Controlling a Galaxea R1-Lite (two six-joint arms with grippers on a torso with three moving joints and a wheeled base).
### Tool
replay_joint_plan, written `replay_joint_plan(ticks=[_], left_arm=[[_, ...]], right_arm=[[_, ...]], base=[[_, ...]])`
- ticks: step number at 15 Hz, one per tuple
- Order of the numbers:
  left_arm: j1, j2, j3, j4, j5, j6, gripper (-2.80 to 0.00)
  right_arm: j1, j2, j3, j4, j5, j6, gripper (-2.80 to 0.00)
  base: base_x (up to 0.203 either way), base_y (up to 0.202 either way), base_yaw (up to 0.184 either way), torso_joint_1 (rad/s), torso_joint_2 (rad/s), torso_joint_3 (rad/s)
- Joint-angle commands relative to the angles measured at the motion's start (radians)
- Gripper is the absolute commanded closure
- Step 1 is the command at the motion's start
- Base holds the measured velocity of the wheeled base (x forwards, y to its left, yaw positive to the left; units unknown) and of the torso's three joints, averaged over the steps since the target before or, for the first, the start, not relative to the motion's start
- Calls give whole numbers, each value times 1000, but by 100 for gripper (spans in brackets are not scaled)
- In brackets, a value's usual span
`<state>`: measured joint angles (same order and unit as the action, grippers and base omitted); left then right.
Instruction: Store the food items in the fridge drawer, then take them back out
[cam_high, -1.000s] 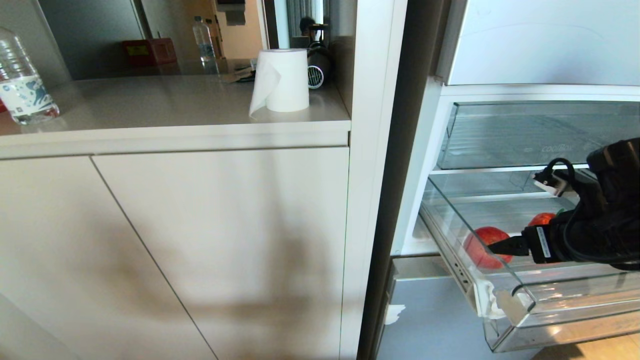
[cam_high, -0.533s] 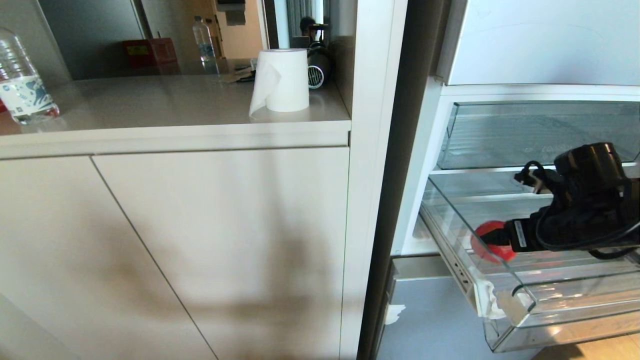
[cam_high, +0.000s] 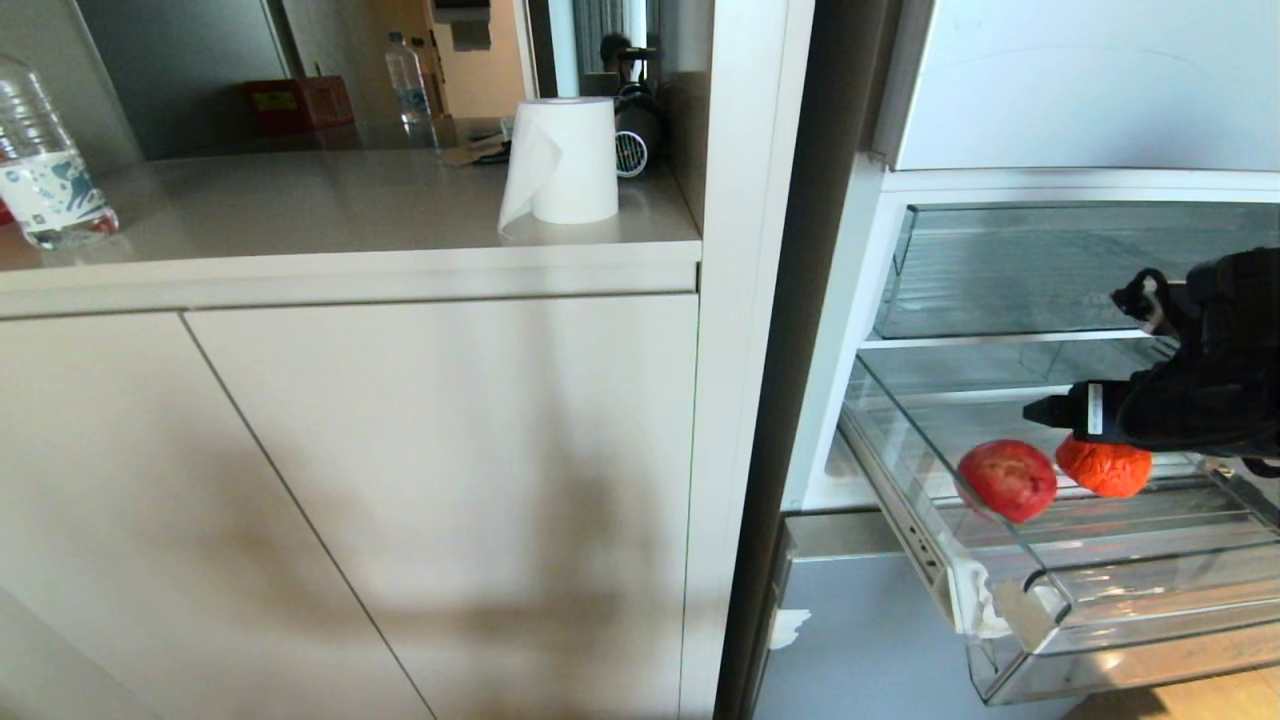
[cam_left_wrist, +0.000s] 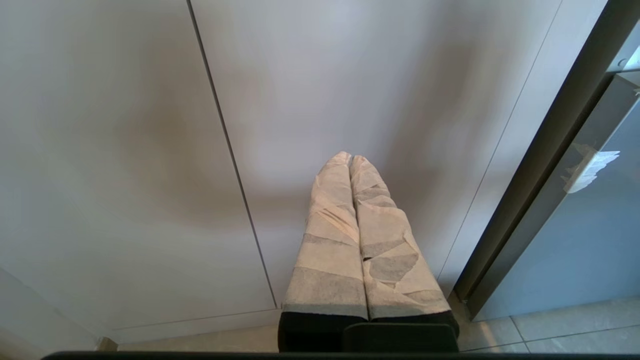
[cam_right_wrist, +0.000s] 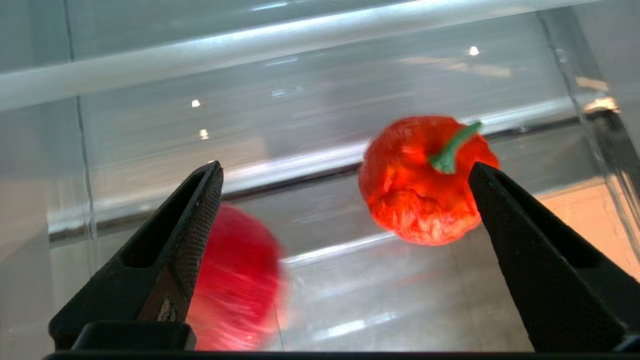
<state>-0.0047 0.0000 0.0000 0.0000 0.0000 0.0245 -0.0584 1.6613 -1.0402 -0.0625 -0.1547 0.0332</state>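
Clear ribbed plastic drawer (cam_high: 1040, 600) pulled out, holds smooth red apple (cam_high: 1007, 480) near its left wall and wrinkled orange-red pepper (cam_high: 1103, 468) with green stem beside it. Right gripper (cam_right_wrist: 345, 190) above them, jaws wide apart, empty. Left gripper (cam_left_wrist: 350, 160) together, cloth-wrapped, facing cabinet door (cam_left_wrist: 350, 100).

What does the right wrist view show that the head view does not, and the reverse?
Only the right wrist view: the green stem on the wrinkled orange-red fruit, and the right tool with its fingers spread wide. Only the head view: the paper roll, the water bottle, the counter. Both: the red apple and the clear fridge drawer.
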Motion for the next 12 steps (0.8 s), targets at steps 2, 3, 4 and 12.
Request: replay_joint_plan(ticks=[2, 3, 4, 12], left_arm=[[0, 1, 0, 0, 0, 0, 0], [0, 1, 0, 0, 0, 0, 0], [0, 1, 0, 0, 0, 0, 0], [0, 0, 0, 0, 0, 0, 0]], right_arm=[[-30, -7, -11, 12, -2, -1, -280], [-59, 12, -27, 10, -1, -2, -280], [-82, 27, -37, 9, -1, -3, -280], [-117, 127, -34, 7, 18, -1, -280]], base=[[0, 0, 0, 0, 0, 0], [0, 0, 0, 0, 0, 0], [0, 0, 0, 0, 0, 0], [0, 0, 0, 0, 0, 0]])
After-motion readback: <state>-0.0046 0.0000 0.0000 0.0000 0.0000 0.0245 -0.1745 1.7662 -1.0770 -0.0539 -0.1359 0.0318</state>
